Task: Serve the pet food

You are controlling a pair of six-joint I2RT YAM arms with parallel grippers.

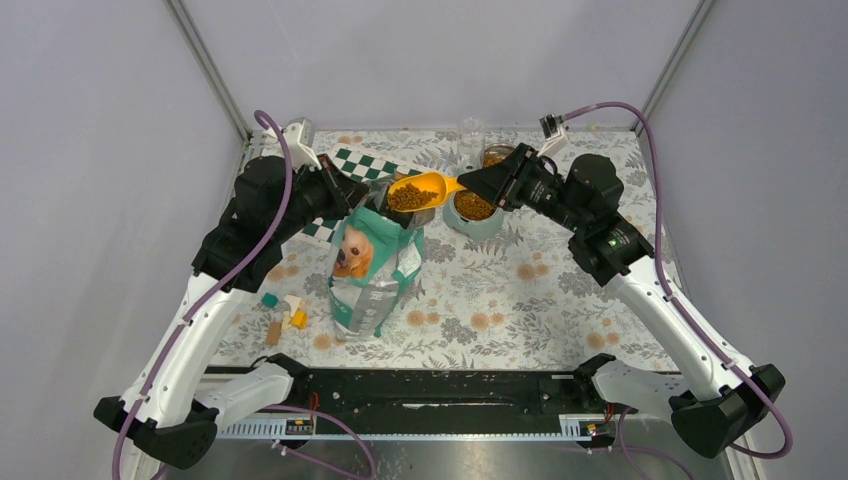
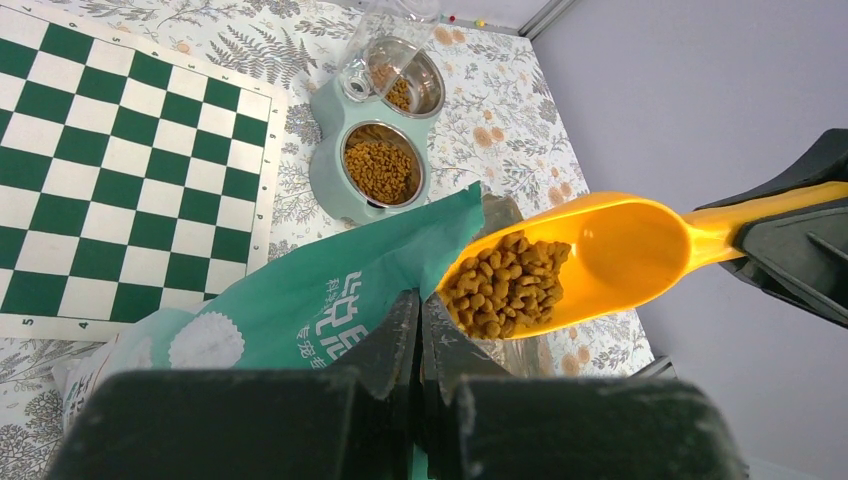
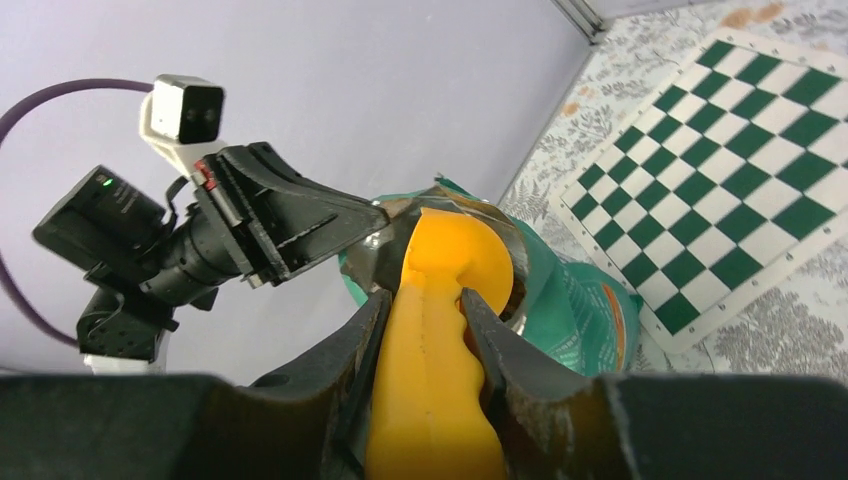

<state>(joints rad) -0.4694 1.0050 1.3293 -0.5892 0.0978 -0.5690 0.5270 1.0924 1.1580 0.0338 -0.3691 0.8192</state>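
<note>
Right gripper (image 3: 425, 300), part-open, clamps the orange scoop (image 2: 610, 250) heaped with kibble (image 2: 505, 285); left gripper (image 2: 420, 330), fully closed, pinches the teal bag (image 2: 330, 300) at its rim. Carry the scoop level to the feeder bowl (image 1: 478, 230) at 3 o'clock (top view), then tip slowly.

A chessboard (image 1: 362, 163) lies far left on the floral cloth (image 1: 520, 300). A teal bag (image 1: 372, 285) stands mid-table, an orange scoop (image 1: 437, 182) over its mouth; small blocks (image 1: 285, 318) near left, a two-bowl feeder (image 1: 478, 230) at back centre.
</note>
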